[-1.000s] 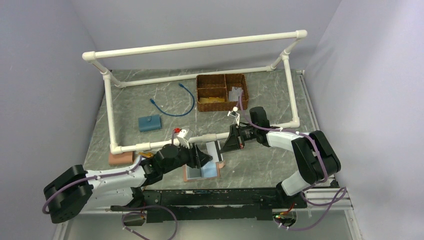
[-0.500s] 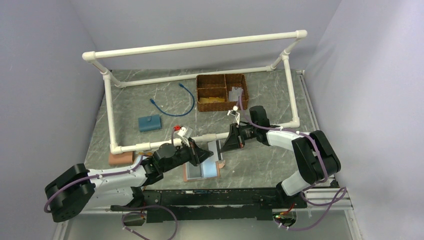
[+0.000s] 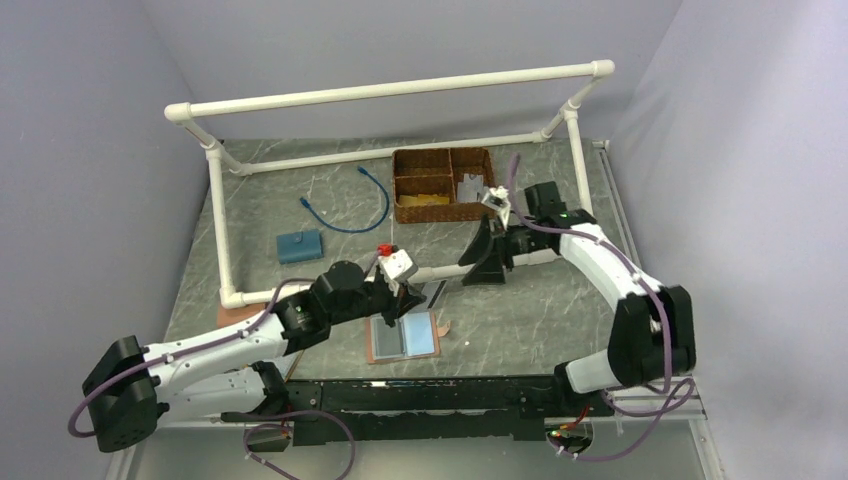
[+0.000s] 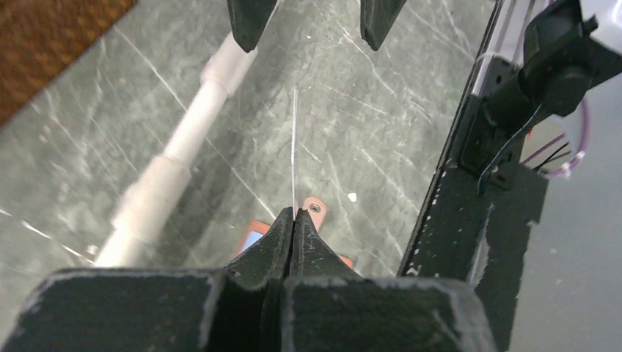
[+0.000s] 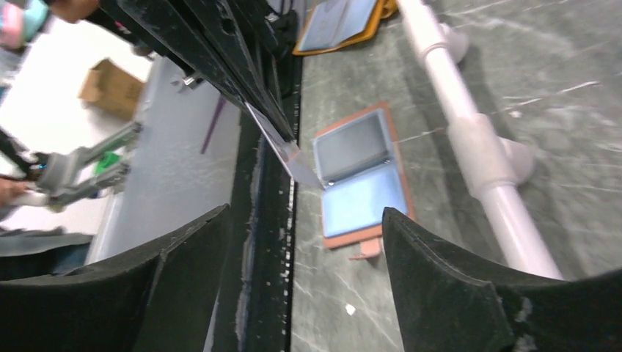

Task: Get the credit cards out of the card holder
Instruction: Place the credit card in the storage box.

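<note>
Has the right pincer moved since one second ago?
Yes. The right pincer has drawn back, away from the card holder and toward the wicker basket.

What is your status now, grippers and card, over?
Left gripper shut on a credit card. Right gripper open, empty. Card holder lies open, flat. Nothing blocking.

Card holder (image 3: 405, 337): was reddish-brown, lined grey-blue.
Credit card (image 5: 282, 147): showed pale grey.
Table (image 3: 520, 320): was grey marble, white-veined.
Basket (image 3: 440, 152): was brown, woven.
Pipe frame (image 3: 400, 88): was white.
</note>
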Controlling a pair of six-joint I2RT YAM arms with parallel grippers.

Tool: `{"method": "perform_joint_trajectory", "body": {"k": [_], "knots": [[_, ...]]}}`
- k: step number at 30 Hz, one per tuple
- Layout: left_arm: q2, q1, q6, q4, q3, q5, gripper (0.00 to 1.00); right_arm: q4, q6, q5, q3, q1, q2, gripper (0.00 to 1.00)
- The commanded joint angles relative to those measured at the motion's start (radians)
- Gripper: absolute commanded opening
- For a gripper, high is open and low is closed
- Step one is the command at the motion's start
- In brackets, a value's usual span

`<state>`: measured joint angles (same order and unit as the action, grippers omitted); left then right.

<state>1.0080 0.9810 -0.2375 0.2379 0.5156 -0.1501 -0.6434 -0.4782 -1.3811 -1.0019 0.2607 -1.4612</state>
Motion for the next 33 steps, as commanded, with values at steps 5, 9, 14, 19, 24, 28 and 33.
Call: {"method": "perform_joint_trajectory", "body": {"k": [5,9,14,19,24,28,33], "knots": [[0.069,0.051,0.726,-0.407,0.3,0.05,0.0,0.215,0.191,0.038,0.14,-0.091,0.261,0.86],[0.088,0.103,0.991,-0.348,0.298,0.146,0.0,0.443,0.458,-0.019,0.211,-0.154,0.305,0.86],[0.146,0.165,1.213,-0.235,0.293,0.285,0.0,0.625,0.733,-0.025,0.258,-0.196,0.291,0.87],[0.271,0.282,1.566,0.079,0.217,0.58,0.0,0.727,0.899,0.015,0.29,-0.198,0.253,0.99],[0.344,0.319,1.728,0.291,0.177,0.639,0.0,0.879,1.077,0.016,0.331,-0.19,0.214,1.0],[0.402,0.335,1.766,0.42,0.166,0.658,0.0,0.828,1.05,0.039,0.32,-0.172,0.19,1.0],[0.472,0.363,1.782,0.553,0.182,0.678,0.0,0.814,1.046,0.03,0.304,-0.151,0.16,1.0]]}}
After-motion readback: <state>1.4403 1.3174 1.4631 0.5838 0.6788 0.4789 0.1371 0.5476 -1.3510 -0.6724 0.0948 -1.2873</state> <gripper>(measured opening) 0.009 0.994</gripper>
